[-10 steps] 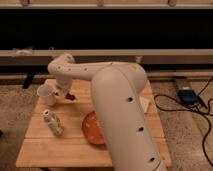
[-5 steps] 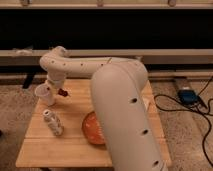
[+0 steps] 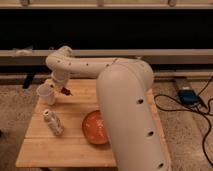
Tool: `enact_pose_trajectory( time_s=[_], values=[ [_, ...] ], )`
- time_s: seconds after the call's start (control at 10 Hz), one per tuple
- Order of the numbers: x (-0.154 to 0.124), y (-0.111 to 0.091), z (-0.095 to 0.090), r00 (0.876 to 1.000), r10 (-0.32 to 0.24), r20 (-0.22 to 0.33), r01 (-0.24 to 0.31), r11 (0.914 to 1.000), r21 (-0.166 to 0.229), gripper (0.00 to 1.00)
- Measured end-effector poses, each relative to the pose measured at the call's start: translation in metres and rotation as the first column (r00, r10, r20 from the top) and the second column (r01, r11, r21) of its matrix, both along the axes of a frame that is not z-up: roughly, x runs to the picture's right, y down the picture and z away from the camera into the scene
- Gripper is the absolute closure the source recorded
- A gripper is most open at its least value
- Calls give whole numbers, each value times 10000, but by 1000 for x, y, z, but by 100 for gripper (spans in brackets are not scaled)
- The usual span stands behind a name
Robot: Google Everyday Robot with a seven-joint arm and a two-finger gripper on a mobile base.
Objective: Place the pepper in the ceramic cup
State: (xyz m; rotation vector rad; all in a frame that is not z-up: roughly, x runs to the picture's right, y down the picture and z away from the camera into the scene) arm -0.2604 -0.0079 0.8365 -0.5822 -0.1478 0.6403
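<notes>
The white ceramic cup [image 3: 46, 93] stands upright at the far left of the wooden table [image 3: 70, 150]. My gripper [image 3: 61, 88] hangs at the end of the white arm, just right of the cup's rim and a little above the table. It is shut on the small dark red pepper [image 3: 65, 92], which sticks out to the lower right of the gripper. The pepper is beside the cup, not in it.
A white patterned bottle [image 3: 52, 122] stands at the front left of the table. A wide orange bowl [image 3: 94, 128] sits mid-table, partly hidden by my arm's large link [image 3: 130, 110]. Cables and a blue box [image 3: 187, 96] lie on the floor at the right.
My gripper has risen a little with the pepper, beside the cup's rim. Cup, bottle and bowl have not moved.
</notes>
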Motion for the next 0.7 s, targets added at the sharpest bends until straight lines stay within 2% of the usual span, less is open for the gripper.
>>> enact_pose_trajectory(
  time_s=[0.3, 0.7],
  values=[
    [-8, -9, -9, 9963, 540, 669, -545, 9985, 51, 100],
    [-33, -24, -30, 9798, 785, 1840, -820, 9966, 113, 100]
  ],
)
